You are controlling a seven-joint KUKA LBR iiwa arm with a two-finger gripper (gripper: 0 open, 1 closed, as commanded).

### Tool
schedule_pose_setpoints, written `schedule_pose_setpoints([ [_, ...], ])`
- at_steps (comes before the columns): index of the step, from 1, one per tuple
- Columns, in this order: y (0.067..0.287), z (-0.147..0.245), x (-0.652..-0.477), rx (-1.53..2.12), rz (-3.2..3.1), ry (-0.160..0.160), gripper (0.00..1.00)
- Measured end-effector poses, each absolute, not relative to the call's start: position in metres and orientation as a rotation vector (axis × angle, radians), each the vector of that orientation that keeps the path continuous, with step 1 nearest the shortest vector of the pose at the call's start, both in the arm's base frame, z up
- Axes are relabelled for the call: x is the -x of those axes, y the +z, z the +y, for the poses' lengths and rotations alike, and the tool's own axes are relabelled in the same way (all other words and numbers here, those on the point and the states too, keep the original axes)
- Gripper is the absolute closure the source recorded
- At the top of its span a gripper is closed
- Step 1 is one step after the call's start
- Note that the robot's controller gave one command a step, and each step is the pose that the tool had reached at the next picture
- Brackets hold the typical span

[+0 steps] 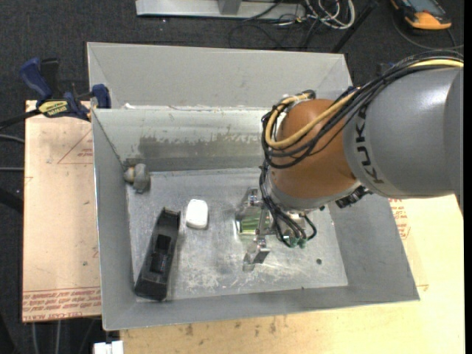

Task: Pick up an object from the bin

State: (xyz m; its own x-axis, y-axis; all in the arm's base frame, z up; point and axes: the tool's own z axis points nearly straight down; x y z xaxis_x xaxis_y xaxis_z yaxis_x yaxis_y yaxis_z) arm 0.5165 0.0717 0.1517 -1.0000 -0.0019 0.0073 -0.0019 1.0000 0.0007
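Greenish small object (245, 225) lies between the pincer's two fingers. The pincer is spread, and nothing shows gripped in it. I judge you are at the reach-down step, low over the bin (221, 275) floor. Next, centre on one thing, pinch it, then lift straight. Toward the view's left of the pincer lie a white block (196, 214), then a black tape dispenser (158, 257), close together. Farther off sits a grey lump (136, 175). The only legible writing is "KUKA" on the grey arm (413, 131).
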Motion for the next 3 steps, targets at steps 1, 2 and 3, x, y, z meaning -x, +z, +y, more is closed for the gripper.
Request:
schedule_pose_setpoints([
  [1, 0.155, 0.071, -0.518, 0.000, -3.142, -0.002, 0.00],
  [2, 0.081, -0.013, -0.572, -0.005, -3.152, -0.007, 1.00],
  [3, 0.081, -0.013, -0.572, -0.005, -3.152, -0.007, 1.00],
])
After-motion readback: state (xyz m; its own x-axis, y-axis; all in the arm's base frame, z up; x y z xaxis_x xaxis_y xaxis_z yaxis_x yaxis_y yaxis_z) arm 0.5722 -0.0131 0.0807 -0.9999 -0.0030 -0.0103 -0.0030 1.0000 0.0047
